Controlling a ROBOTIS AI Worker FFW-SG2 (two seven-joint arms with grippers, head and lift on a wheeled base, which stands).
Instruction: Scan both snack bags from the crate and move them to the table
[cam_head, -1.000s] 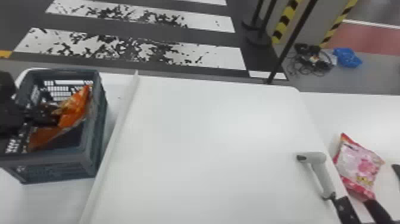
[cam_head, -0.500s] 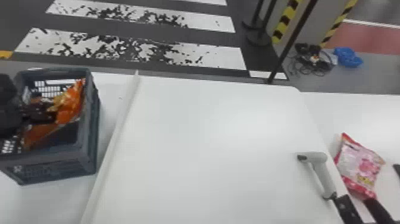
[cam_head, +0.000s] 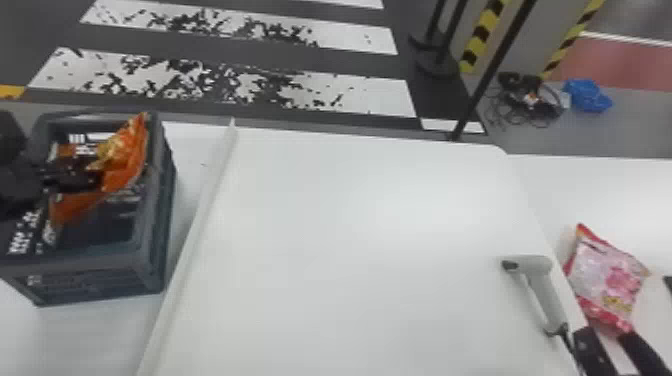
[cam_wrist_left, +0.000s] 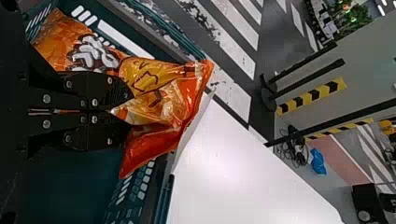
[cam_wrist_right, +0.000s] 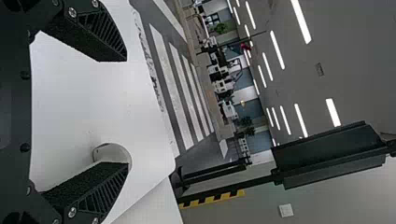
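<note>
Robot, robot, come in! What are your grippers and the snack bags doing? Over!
Left gripper shut on orange bag, at crate. Right gripper open, by scanner. Pink bag on table. Crate wall possibly in the way. Over.

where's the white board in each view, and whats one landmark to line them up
Head view: white board in the middle, between the crate and the scanner.
Left wrist view: white board beyond the crate's rim, past the orange bag.
Right wrist view: white board behind the right gripper's spread fingers.
Shared landmark: the crosswalk, on the floor past the board's edge.
</note>
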